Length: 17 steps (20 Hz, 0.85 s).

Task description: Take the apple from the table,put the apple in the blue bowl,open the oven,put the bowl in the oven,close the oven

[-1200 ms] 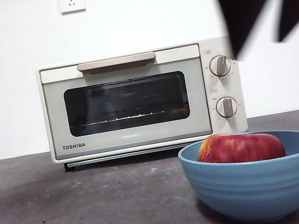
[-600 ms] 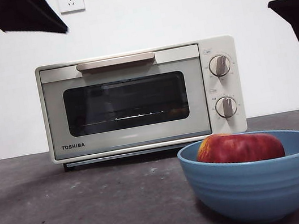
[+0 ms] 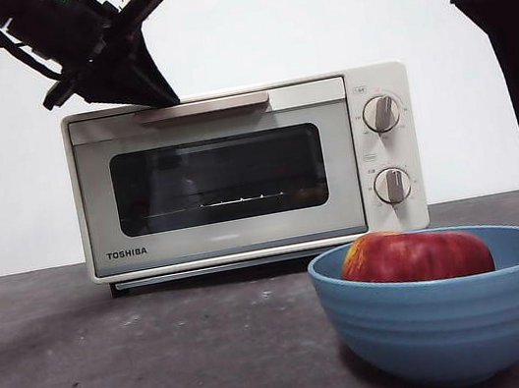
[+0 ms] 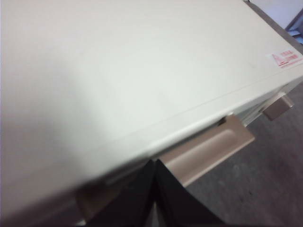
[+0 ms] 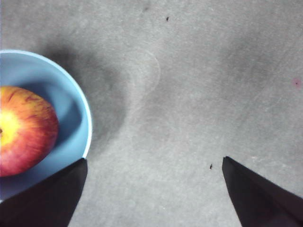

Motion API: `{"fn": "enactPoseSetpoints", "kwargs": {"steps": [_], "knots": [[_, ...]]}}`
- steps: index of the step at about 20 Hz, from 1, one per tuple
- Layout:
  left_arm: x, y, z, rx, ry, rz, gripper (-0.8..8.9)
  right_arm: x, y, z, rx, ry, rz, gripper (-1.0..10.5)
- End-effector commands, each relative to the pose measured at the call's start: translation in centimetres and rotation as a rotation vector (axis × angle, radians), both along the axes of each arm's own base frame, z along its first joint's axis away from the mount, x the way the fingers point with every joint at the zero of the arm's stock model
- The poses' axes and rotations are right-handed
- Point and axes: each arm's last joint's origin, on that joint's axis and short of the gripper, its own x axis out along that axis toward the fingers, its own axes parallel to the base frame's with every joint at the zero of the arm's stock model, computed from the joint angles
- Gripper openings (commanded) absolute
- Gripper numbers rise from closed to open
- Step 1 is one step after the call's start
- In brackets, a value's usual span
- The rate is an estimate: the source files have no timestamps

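Sitting closed on the table (image 3: 121, 376), the oven (image 3: 246, 171) is the thing in hand — its beige bar handle (image 3: 202, 108) runs along the top edge of the door, above the dark glass window (image 3: 219, 180). That handle looks rigid and smooth, standing proud of the door, so a hooking pull from above should serve better than a pinch; the door probably swings down on a bottom hinge.

The left gripper (image 4: 155, 189) hangs at the handle's left end, jaws pressed together and empty. The apple (image 3: 416, 255) already lies in the blue bowl (image 3: 448, 322), in front of the oven's knobs — a light, stiff bowl best taken by its rim. Beside it, the right gripper (image 5: 154, 189) waits, jaws spread wide.
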Motion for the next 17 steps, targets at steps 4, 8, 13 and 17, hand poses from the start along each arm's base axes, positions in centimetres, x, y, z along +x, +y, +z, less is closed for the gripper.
{"fn": "enactPoseSetpoints", "kwargs": {"steps": [4, 8, 13, 17], "knots": [[0.7, -0.6, -0.9, 0.061, 0.002, 0.006, 0.07, 0.1, 0.2, 0.0, 0.006, -0.002, -0.005, 4.5], [-0.6, -1.6, -2.0, 0.124, 0.121, -0.044, 0.07, 0.1, 0.2, 0.0, 0.01, 0.004, 0.0, 4.5], [-2.8, -3.2, -3.2, 0.207, 0.274, -0.12, 0.07, -0.3, -0.1, -0.2, -0.02, 0.047, 0.002, 4.5], [-4.5, -3.9, -4.0, 0.286, 0.396, -0.177, 0.07, -0.7, -0.4, 0.0, -0.033, 0.065, 0.001, 4.5]]}}
